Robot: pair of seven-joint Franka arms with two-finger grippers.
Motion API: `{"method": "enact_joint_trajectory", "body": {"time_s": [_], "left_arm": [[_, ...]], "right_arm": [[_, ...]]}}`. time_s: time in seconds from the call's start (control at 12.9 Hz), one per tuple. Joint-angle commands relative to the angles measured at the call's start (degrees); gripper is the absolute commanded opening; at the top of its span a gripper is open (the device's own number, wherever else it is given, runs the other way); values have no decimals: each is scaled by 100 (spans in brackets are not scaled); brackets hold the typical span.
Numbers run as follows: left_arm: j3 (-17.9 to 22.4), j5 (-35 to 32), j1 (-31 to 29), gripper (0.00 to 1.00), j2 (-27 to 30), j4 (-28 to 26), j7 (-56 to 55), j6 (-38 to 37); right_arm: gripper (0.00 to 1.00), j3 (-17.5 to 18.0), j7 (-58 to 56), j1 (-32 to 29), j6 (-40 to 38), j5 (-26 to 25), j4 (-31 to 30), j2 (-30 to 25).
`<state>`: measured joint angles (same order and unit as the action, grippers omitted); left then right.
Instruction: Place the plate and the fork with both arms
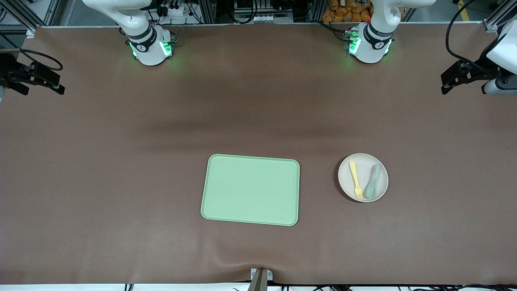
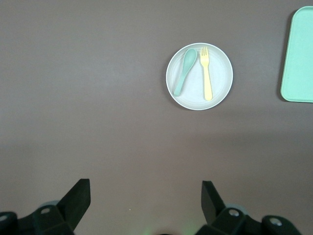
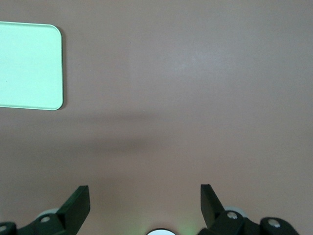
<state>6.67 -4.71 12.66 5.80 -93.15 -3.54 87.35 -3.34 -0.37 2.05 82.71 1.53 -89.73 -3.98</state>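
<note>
The plate (image 1: 363,177) is set on the brown surface (image 1: 121,182) toward the left arm's end, beside the light-green tray (image 1: 251,189) and apart from it. On the plate the fork (image 1: 356,180) and a grey-green spoon (image 1: 373,181) are laid side by side, the fork on the side toward the tray, its tines pointing toward the front camera.

From the front view the 2 arm bases are seen along the top edge; both grippers are shown at the side edges. The wrist views show them too. In the left wrist view the left gripper (image 2: 145,198) is held high over bare surface, its 2 dark fingers (image 2: 78,198) spread wide with nothing between them, and the plate (image 2: 217,58), fork (image 2: 207,74) and spoon (image 2: 184,70) are seen whole, with one edge of the tray (image 2: 298,58) at the frame's border. In the right wrist view the right gripper (image 3: 145,200) is likewise held wide open and empty over bare surface (image 3: 195,98), and only a corner of the tray (image 3: 29,66) is caught; the plate is not shown there.

The surface is a matte brown sheet, faintly creased and crossed by soft shadows. Above its top edge, metal framing, cables and an orange heap are seen; the black grippers hang at both ends.
</note>
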Motion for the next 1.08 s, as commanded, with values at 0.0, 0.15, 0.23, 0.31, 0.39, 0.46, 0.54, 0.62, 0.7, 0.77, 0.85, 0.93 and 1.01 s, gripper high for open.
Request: {"method": "enact_joint_trajectory", "body": {"time_s": [0.0, 0.15, 0.23, 0.31, 0.39, 0.46, 0.54, 0.62, 0.7, 0.77, 0.85, 0.93, 1.01], "left_arm": [[27, -74, 96, 100, 10, 7, -103, -60], [27, -48, 149, 100, -78, 59, -155, -25], [36, 4, 157, 100, -183, 69, -155, 36], [27, -21, 184, 100, -219, 69, -164, 124], [10, 22, 175, 100, -315, 60, -164, 246], [10, 31, 193, 100, -359, 60, -164, 369], [10, 153, 175, 100, -499, 43, -164, 588], [1, 189, 132, 100, -753, 34, -164, 895], [10, 189, 149, 100, -1016, 25, -182, 1202], [18, 111, 149, 100, -1254, -19, -190, 1484], [10, 119, 79, 100, -1422, -211, -199, 1713], [18, 128, 18, 100, -1554, -534, -199, 2220], [10, 137, -105, 100, -1668, -955, -208, 2991]], "right_arm": [[100, 79, 72, -73, 17, -56, -71, -67], [100, 79, 72, -73, 17, -56, -71, -67], [100, 79, 72, -73, 17, -56, -71, -59], [100, 79, 72, -73, 17, -56, -71, -59], [100, 79, 72, -73, 17, -56, -71, -59], [100, 79, 81, -73, 17, -56, -71, -59], [100, 79, 81, -64, 26, -56, -71, -59], [100, 79, 81, -64, 26, -56, -71, -50], [100, 79, 81, -64, 26, -47, -71, -50], [100, 79, 81, -64, 26, -47, -71, -50], [100, 88, 72, -64, 26, -47, -71, -50], [100, 88, 81, -56, 26, -47, -71, -50], [100, 88, 81, -56, 26, -47, -71, -50]]}}
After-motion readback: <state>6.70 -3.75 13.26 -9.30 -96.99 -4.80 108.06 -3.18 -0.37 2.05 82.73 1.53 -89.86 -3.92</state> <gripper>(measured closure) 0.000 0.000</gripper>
